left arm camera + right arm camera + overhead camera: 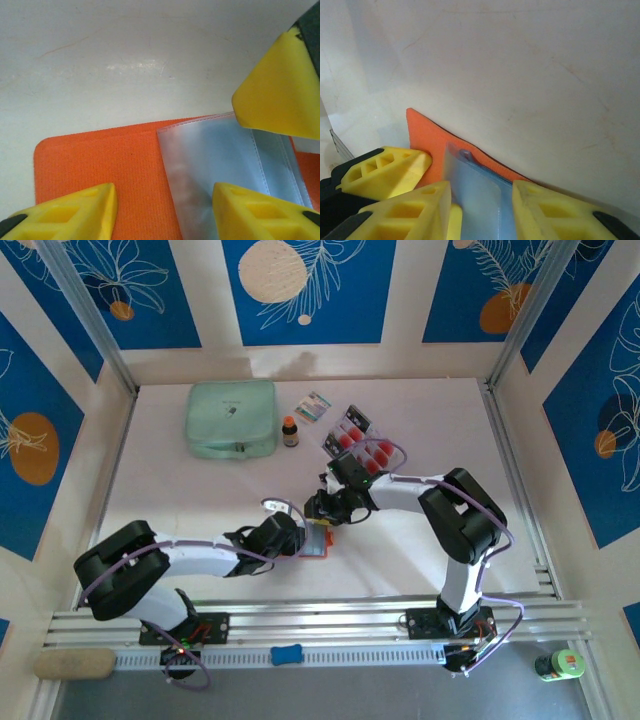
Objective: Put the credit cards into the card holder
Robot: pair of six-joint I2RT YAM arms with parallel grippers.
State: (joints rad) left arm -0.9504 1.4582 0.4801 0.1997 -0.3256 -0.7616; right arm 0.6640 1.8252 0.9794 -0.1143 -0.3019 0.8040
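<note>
From above, the holder (pixel 316 544) lies open on the worktop (pixel 200 490), near the front and between the two arms. The left fingers (pixel 296 537) sit at its left edge and the right fingers (pixel 325 508) just behind it. The cards (pixel 362 443) lie in a loose bunch further back, well apart from the holder. None of them looks to be in it yet. A pouch (pixel 232 418), a bottle (pixel 290 430) and a packet (pixel 313 407) stand at the back, out of the way.

In the left wrist view, the left fingers (pixel 162 204) stand about half open over the orange cover (pixel 100 160). They grip nothing, and I cannot tell whether they press on it. The clear pocket (pixel 210 165) lies to their right, and a right finger (pixel 280 90) comes in over its far corner.

In the right wrist view, the right fingers (pixel 482 189) are partly open and astride the pocket (pixel 470 170). I see no card between them, and whether they touch the leaf I cannot tell. A left finger (pixel 385 172) sits beside them on the orange edge (pixel 427 135).

To my eye the step in hand is readying the holder, with every card left to fetch. To do it well, I would have the left fingers pin the cover flat near the fold so that it cannot slide. The right fingers should part the pocket mouth gently, since the thin leaf may buckle. After that, one card should come in low and square to the opening.
</note>
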